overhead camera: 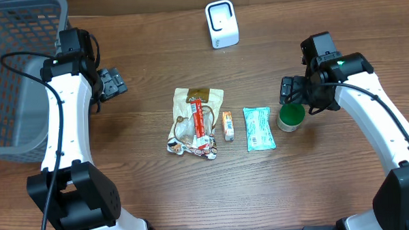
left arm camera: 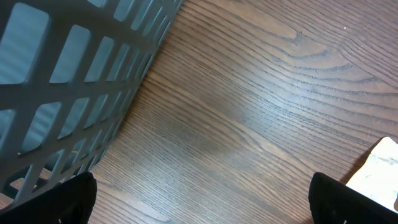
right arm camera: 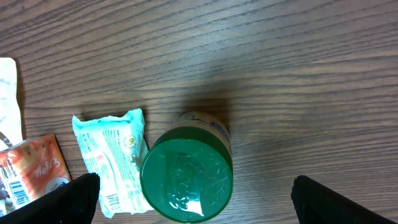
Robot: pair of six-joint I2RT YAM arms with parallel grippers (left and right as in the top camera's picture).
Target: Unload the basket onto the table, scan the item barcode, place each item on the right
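Wood-grain table (overhead camera: pixel 160 198) with four grocery items in a loose row across the middle of the overhead frame. From left to right: a crinkly snack bag (overhead camera: pixel 194 122) with a gold top and red print, a small orange packet (overhead camera: pixel 227 126), a teal packet (overhead camera: pixel 259 128), and a green-lidded jar (overhead camera: pixel 291 117) standing upright at the right end of the row. The white scanner (overhead camera: pixel 222 23) sits on its own at the top centre, well apart from all of them.

The right gripper (overhead camera: pixel 286 89) hangs just above the jar in the frame with its jaws spread wide and nothing in them. In the right wrist view its black fingers (right arm camera: pixel 348 199) show at both bottom corners, the jar's green lid sits between them, and neither finger touches it.

Over on the left, the left gripper (overhead camera: pixel 111 84) is also wide open and empty. It hovers over bare wood right beside the grey mesh basket (overhead camera: pixel 12 67), which fills the upper left corner.
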